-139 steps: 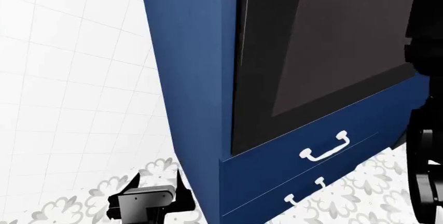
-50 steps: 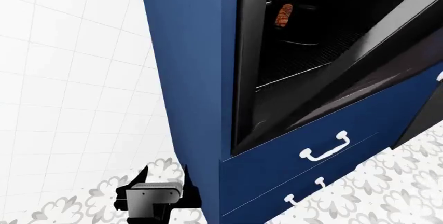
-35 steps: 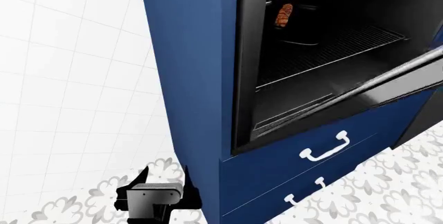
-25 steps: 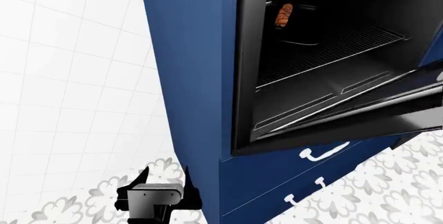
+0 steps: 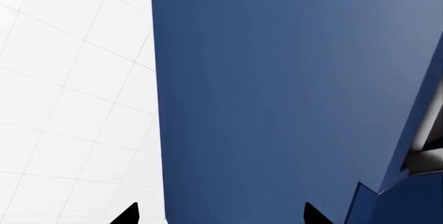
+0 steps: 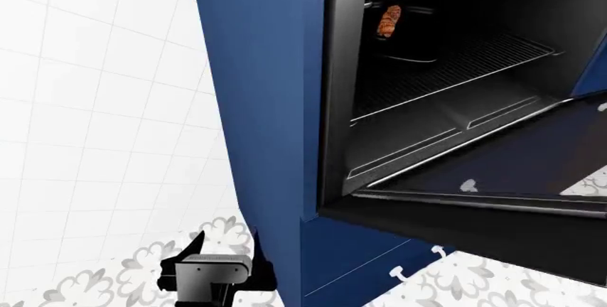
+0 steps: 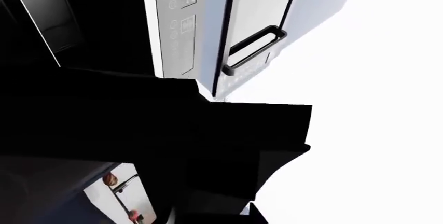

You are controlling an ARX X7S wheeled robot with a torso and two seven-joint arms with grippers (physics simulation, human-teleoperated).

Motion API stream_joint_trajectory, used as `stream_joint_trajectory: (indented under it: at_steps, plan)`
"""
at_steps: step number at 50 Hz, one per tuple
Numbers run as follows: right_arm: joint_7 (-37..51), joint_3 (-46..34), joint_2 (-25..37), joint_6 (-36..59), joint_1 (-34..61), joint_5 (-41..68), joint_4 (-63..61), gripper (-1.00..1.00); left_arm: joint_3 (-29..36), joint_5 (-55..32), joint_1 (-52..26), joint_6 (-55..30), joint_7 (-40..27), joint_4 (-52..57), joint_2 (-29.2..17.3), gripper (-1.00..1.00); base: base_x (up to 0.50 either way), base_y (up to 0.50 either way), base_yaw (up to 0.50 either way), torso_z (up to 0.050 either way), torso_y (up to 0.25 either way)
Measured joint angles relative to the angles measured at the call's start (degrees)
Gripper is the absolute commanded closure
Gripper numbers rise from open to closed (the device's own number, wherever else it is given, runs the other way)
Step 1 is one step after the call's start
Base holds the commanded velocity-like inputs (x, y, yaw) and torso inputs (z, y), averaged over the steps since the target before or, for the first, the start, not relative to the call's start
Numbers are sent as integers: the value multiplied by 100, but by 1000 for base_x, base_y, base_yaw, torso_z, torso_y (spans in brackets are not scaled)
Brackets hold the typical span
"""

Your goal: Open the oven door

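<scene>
The oven door (image 6: 493,172) hangs swung down, close to level, with its inner face up and its dark front edge (image 6: 455,225) toward me. Its handle is out of sight. The navy cabinet (image 6: 261,108) frames the open cavity. My left gripper (image 6: 224,249) is open low by the cabinet's corner, holding nothing. In the left wrist view its two dark fingertips (image 5: 128,214) stand wide apart before the cabinet's side (image 5: 277,79). My right gripper is absent from the head view. Blackness fills the right wrist view, where two fingertips show.
Inside the oven are a wire rack (image 6: 455,62), a dark pan (image 6: 408,47) and a brown food item (image 6: 389,20). A navy drawer with a white handle (image 6: 417,264) sits under the door. A pale appliance with a dark bar handle (image 7: 252,47) shows in the right wrist view.
The oven door has swung from shut down to nearly level, now covering the upper drawer's handle. My left gripper has barely shifted.
</scene>
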Motion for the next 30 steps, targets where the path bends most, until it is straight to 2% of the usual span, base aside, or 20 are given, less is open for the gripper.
stream_joint_trajectory:
  at_steps: [6,12,30]
  plan:
    - [1405,-438,0,-127,-1176,-54,202,100,13,-7,10,10,12,-16,-15,-100,3,5,5,0,0]
    - [2404,-878,0,-248,-1900,-81,384,100,19,-20,14,11,20,-31,-30,-100,3,5,5,0,0]
    - [3908,-1678,0,-725,-2659,-125,915,100,39,-47,21,11,20,-66,-55,-100,2,6,4,0,0]
